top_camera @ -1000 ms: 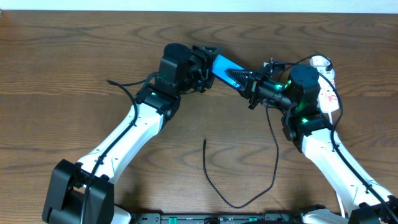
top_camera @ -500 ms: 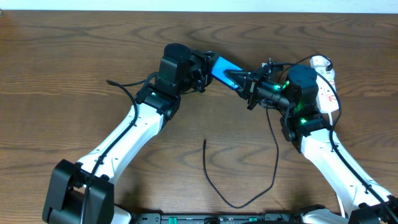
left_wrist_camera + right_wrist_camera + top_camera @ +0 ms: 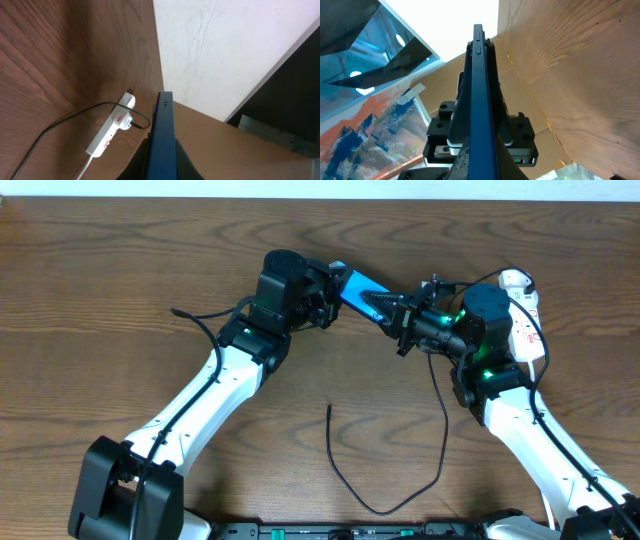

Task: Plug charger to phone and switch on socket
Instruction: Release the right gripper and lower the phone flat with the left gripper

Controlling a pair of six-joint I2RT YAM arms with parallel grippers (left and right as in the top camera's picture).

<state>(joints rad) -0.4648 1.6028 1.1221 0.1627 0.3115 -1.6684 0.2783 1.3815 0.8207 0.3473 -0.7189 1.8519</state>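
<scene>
The phone [image 3: 354,286], blue screen up and tilted, hangs above the table between both arms. My left gripper [image 3: 330,286] is shut on its left end and my right gripper [image 3: 397,315] is shut on its right end. In the left wrist view the phone [image 3: 161,131] runs edge-on between dark fingers [image 3: 184,161]. The right wrist view also shows the phone [image 3: 479,95] edge-on, clamped at the right gripper [image 3: 480,156]. The charger [image 3: 385,505] loops on the table, its free tip lying near the middle. The socket [image 3: 524,315] lies at the far right, also seen as the white socket [image 3: 111,131].
A thick white cord [image 3: 85,165] leaves the socket's near end. A thin black cable [image 3: 65,120] runs into the socket. The table's far edge meets a white wall [image 3: 215,45]. Black arm wires [image 3: 195,320] hang by the left arm.
My left gripper has closed its fingers onto the phone's left end. The right gripper, the phone and the charger stay where they were.
</scene>
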